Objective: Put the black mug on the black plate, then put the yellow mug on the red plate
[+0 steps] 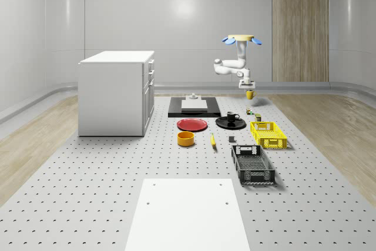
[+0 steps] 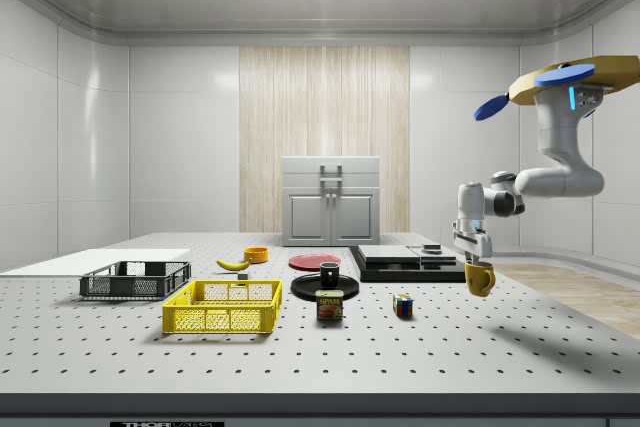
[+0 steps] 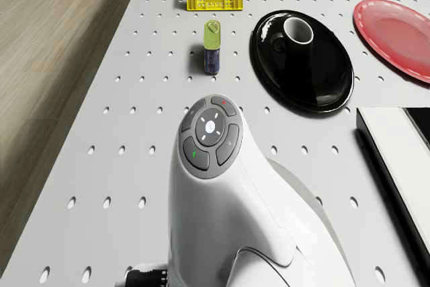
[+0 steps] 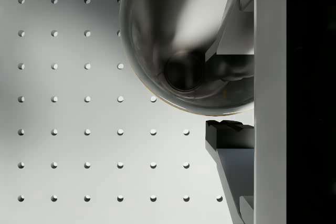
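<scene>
- Already done: black mug (image 3: 297, 32) sits upright on the black plate (image 3: 329, 78).
- Now hovering in the air over the table (image 1: 88, 192), past the plates on the side away from the whole-scene camera: the drone (image 1: 241, 39).
- Hanging under it, clear of the table: the gripper (image 2: 474, 259), shut tight on the yellow mug's (image 2: 480, 278) rim, one finger (image 4: 226, 40) inside.
- Next stop, by my guess: the red plate (image 1: 192, 124), empty, just beside the black plate.
- From the held mug in the whole-scene view, down toward 8 o'clock, past the black plate.
</scene>
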Controlling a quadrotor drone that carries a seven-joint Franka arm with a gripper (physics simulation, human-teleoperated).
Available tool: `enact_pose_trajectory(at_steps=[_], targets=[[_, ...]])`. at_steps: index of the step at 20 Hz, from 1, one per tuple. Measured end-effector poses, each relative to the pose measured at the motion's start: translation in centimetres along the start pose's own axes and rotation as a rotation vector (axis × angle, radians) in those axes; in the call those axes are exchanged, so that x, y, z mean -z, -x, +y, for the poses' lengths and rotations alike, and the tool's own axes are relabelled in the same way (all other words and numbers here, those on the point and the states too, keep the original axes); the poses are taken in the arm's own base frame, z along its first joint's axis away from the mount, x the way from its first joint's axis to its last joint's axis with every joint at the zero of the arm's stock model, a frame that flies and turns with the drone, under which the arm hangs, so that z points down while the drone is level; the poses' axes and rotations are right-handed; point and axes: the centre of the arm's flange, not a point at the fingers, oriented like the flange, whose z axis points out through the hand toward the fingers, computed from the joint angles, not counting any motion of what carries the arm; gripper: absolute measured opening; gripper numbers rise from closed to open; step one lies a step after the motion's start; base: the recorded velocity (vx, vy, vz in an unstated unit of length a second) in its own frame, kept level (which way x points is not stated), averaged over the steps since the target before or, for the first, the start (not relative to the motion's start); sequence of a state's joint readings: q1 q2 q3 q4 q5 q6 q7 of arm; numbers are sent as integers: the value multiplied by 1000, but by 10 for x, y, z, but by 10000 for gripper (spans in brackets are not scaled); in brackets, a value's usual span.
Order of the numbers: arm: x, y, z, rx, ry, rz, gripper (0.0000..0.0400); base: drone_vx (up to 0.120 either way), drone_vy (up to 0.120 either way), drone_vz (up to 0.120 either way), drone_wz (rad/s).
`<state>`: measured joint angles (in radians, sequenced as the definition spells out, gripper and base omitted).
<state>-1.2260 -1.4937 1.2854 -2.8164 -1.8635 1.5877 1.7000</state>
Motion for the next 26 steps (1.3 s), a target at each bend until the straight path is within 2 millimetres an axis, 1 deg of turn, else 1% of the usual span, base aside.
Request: enact_pose_trajectory(at_steps=[7, 9, 26], targets=[[3, 0, 0, 0, 0, 0, 110, 0, 0, 120, 0], [3, 0, 0, 0, 0, 0, 110, 80, -100, 80, 0], [3, 0, 0, 0, 0, 0, 110, 120, -120, 0, 0]])
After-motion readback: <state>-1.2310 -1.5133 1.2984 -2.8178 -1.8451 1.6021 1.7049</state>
